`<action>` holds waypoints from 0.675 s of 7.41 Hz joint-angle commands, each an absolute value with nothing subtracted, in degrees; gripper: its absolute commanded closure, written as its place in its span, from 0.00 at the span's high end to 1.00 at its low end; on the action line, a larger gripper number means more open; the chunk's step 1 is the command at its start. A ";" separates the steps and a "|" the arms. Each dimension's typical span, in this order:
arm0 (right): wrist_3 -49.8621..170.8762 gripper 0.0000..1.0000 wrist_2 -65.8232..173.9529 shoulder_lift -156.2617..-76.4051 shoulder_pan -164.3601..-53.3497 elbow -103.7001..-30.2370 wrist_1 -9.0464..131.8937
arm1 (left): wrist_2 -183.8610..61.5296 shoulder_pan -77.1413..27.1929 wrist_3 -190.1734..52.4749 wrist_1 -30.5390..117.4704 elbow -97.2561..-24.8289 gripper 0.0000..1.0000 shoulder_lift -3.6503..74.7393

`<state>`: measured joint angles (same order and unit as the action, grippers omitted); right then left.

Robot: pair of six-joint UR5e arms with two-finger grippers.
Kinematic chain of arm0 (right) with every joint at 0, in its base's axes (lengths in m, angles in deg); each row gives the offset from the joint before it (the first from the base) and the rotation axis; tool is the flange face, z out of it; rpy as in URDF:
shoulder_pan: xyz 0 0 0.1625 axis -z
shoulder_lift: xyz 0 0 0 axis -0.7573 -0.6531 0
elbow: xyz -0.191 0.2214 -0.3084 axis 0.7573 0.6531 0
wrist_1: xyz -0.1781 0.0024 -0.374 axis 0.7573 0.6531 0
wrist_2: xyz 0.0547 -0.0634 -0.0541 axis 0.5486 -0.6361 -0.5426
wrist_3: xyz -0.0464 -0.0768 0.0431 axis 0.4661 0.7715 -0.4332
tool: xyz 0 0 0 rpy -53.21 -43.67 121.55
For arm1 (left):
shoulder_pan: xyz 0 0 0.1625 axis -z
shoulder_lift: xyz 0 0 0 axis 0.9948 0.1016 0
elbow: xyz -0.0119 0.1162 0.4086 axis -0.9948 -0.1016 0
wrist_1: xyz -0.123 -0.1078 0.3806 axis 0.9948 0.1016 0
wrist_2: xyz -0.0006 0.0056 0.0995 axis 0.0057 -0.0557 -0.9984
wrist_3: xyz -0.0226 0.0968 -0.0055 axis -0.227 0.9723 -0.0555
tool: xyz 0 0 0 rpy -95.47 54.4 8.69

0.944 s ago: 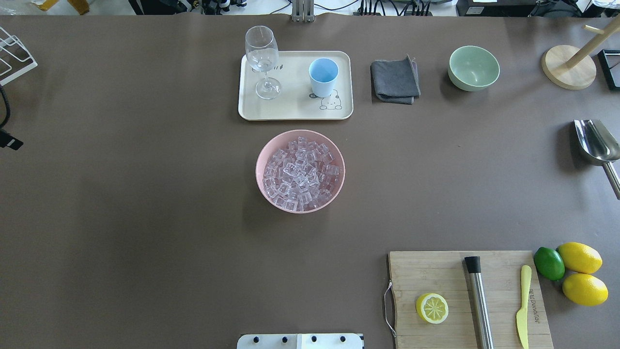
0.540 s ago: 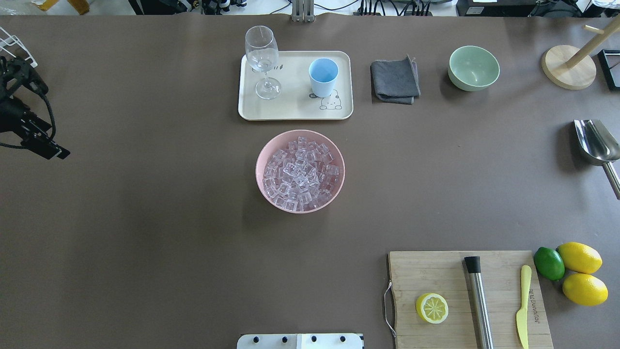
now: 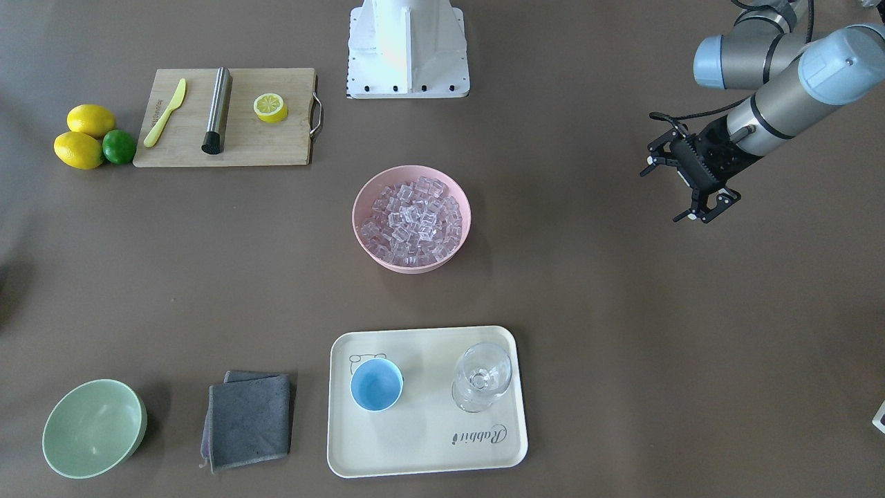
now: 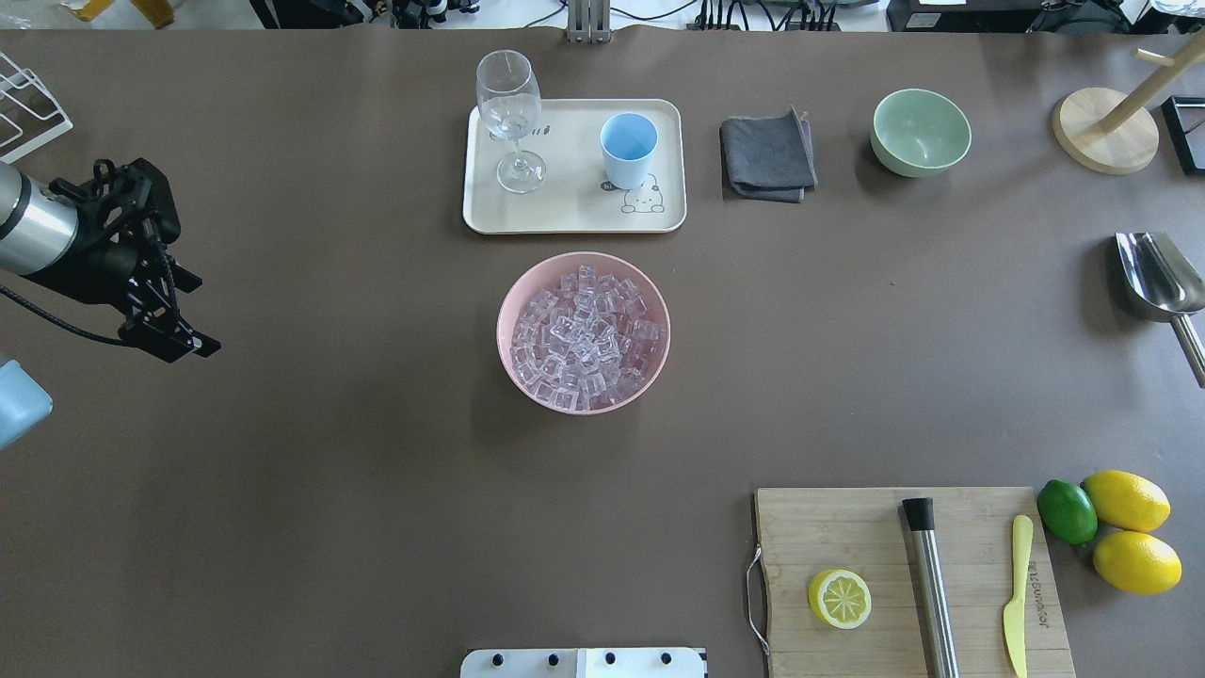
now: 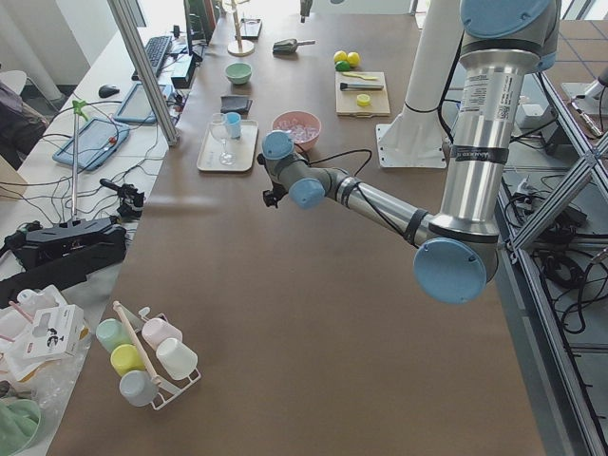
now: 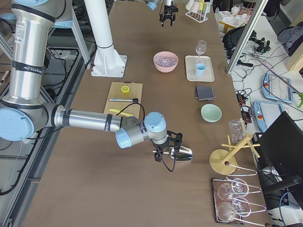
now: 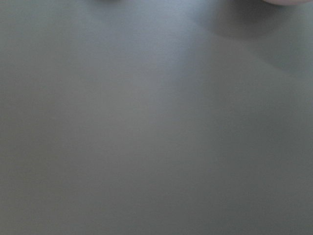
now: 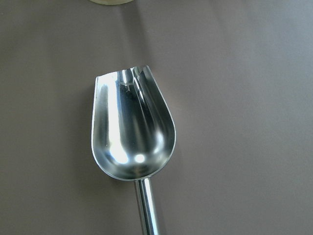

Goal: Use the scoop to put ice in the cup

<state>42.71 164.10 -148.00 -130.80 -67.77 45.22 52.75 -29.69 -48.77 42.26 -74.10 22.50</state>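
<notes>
The ice fills a pink bowl at the table's middle. The light-blue cup stands upright and empty on a cream tray beyond the bowl; it also shows in the front view. The steel scoop lies flat at the table's right edge, and it fills the right wrist view. My left gripper hangs open and empty over bare table far left of the bowl. My right gripper hovers at the scoop's handle; it is open.
A wine glass shares the tray. A grey cloth and a green bowl lie to its right. A cutting board holds a lemon half, a steel cylinder and a knife. Lemons and a lime sit beside it.
My left arm has come in from the overhead view's left edge and moved right and nearer, over the table. The scoop, bowl and cup have not moved.
</notes>
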 commanded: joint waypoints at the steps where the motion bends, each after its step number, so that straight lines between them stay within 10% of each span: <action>1: 39.30 0.99 160.60 -149.97 -125.52 -67.49 37.15 | 52.39 -34.66 -48.41 43.81 -73.27 0.99 24.81; 5: 38.95 0.95 156.64 -150.50 -119.28 -67.31 36.18 | 50.39 -37.67 -46.31 57.11 -65.37 0.99 30.10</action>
